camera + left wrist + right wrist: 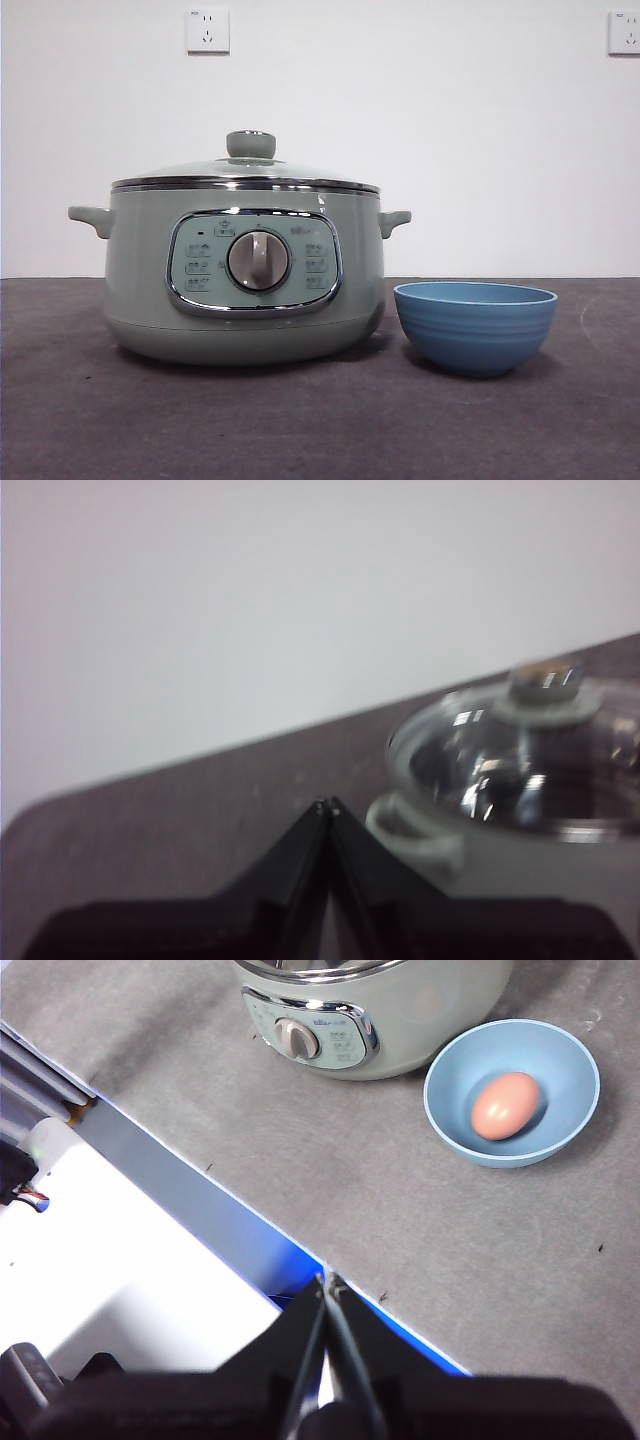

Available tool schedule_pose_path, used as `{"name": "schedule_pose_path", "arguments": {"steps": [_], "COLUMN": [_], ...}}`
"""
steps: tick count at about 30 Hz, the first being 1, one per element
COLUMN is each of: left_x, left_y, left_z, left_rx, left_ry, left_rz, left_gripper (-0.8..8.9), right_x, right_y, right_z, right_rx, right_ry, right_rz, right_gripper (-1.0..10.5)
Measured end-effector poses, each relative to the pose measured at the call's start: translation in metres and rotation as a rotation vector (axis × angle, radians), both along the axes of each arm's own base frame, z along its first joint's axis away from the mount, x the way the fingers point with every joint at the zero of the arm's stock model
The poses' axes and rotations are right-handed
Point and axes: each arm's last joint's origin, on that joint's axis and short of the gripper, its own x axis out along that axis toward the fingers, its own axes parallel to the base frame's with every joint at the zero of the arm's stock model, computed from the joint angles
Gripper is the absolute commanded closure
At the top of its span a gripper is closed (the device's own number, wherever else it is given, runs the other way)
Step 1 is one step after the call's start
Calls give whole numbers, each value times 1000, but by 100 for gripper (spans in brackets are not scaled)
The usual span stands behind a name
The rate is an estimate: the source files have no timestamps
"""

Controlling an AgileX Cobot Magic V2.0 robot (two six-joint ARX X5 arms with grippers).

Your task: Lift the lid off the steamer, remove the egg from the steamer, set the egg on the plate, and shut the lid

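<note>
Left gripper (328, 806): jaws pressed together, holding nothing, held high over the table, clear of the steamer (245, 275).
Right gripper (330, 1282): jaws together, empty, back over the table edge, well apart from the pot.
Egg (505, 1105): lies in the plate (575, 1110), just beside the steamer.
Lid (245, 172): seated on the steamer, knob up.
Nearer arm: the left, to the lid.
Judgement: nothing looks left to do.

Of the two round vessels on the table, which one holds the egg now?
The small blue bowl holds the egg; the green steamer is covered by its glass lid.
</note>
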Motion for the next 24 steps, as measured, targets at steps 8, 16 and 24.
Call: {"name": "schedule_pose_path", "arguments": {"steps": [8,16,24], "left_x": [7,8,8], "left_y": [5,5,5], "left_z": [-52,-69,-71], "left_rx": [-82,-135,-172], "left_ry": [94,195,218], "left_rz": [150,175,179], "left_gripper": [817,817,817], "right_x": [0,0,0], "right_y": [0,0,0], "right_z": [0,0,0], "right_rx": [0,0,0], "right_ry": [0,0,0], "right_rz": [0,0,0], "right_gripper": [946,946,946]}}
